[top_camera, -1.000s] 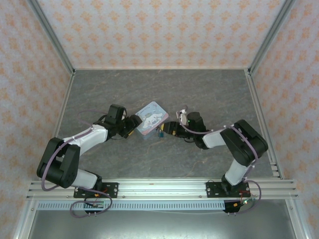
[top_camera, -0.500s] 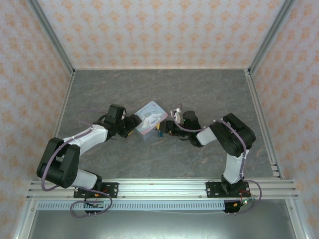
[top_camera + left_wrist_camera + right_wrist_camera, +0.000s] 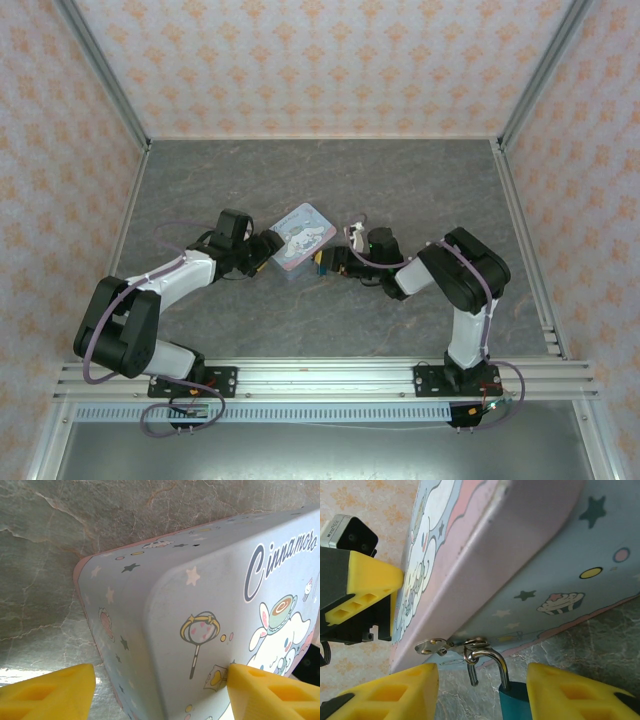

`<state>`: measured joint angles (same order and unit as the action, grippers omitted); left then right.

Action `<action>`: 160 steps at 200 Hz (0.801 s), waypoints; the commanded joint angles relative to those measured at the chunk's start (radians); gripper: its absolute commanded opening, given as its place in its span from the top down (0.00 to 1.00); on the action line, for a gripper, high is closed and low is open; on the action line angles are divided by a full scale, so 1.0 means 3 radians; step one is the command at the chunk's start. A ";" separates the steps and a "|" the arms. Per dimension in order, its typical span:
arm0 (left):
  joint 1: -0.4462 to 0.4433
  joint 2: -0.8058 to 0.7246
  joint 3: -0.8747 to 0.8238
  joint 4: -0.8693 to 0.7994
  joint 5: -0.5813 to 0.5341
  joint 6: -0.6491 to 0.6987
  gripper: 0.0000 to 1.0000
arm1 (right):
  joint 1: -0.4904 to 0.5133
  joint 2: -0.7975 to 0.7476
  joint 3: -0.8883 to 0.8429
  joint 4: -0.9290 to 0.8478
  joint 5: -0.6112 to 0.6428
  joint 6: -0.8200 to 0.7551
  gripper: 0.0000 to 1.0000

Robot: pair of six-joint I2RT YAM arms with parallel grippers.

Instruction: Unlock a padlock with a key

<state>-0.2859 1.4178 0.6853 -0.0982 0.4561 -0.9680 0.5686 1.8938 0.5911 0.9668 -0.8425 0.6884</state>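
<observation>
While the left pincer (image 3: 160, 690) stays wide around the pale blue cartoon tin (image 3: 210, 610), the open right pincer (image 3: 482, 690) should straddle the teal padlock (image 3: 512, 702) hanging at 6 o'clock squarely.

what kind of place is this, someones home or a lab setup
Most likely a lab robot cell, not a home: a grey stone-look table boxed in by patterned panel walls on aluminium framing, with two arms bolted at its near edge around a cartoon tin.
</observation>
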 commanded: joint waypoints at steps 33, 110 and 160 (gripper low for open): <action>-0.0018 0.0052 -0.0040 -0.0440 -0.0160 0.0003 0.30 | -0.0009 0.0139 0.0014 0.0323 -0.0190 0.0140 0.54; -0.0023 0.0079 0.0021 -0.0485 -0.0165 0.0020 0.31 | 0.0040 0.0268 0.0050 0.0551 -0.0273 0.0293 0.72; -0.0023 0.0099 0.0057 -0.0499 -0.0160 0.0024 0.30 | 0.0040 0.0224 0.0010 0.0556 -0.0181 0.0277 0.86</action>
<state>-0.2863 1.4181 0.7006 -0.1272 0.4522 -0.9676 0.5735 1.9667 0.5915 1.0771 -0.8982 0.7780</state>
